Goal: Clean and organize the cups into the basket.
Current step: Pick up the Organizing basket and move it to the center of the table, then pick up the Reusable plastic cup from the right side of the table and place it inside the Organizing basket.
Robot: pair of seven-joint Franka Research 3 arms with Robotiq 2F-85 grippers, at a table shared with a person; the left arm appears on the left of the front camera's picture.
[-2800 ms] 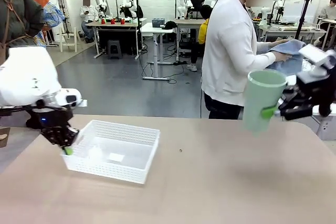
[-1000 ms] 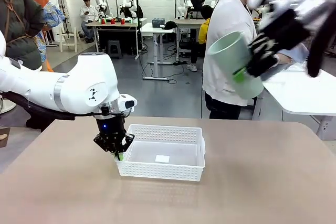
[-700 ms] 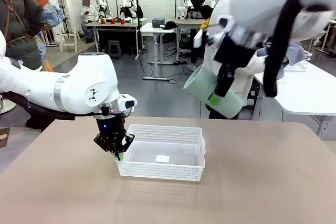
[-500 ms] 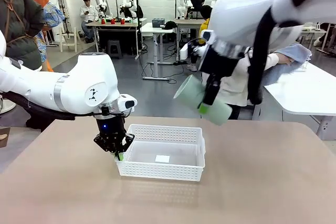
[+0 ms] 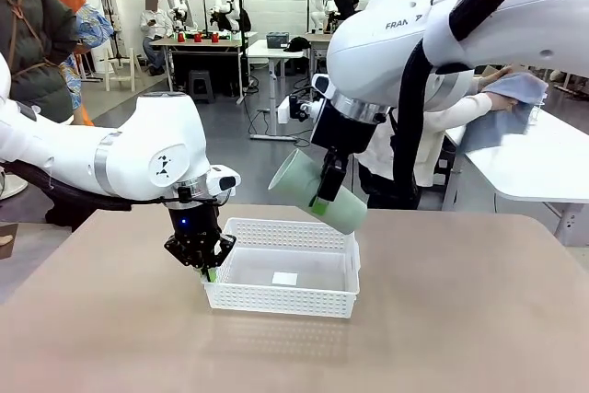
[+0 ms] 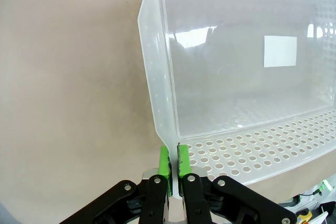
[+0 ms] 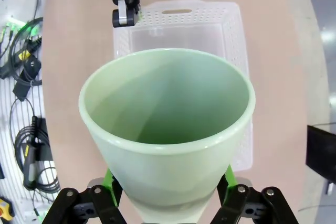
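While the white basket (image 5: 276, 299) sits on the tan table (image 5: 442, 319), the left gripper (image 5: 206, 267) pinches its left rim; the right gripper (image 5: 322, 200) clasps the mint cup (image 5: 293, 181) tilted above its far edge (workbenches (image 5: 198, 43) line the room behind).

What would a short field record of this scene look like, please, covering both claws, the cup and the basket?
left claw: shut on the basket's wall, near a corner
right claw: shut on the cup, jaws on its sides
cup: mint green, held in the air, tilted, mouth toward the robot's left, above the basket's far side
basket: white, perforated walls, resting on the table, a white patch on its floor
cup and basket: apart, not touching
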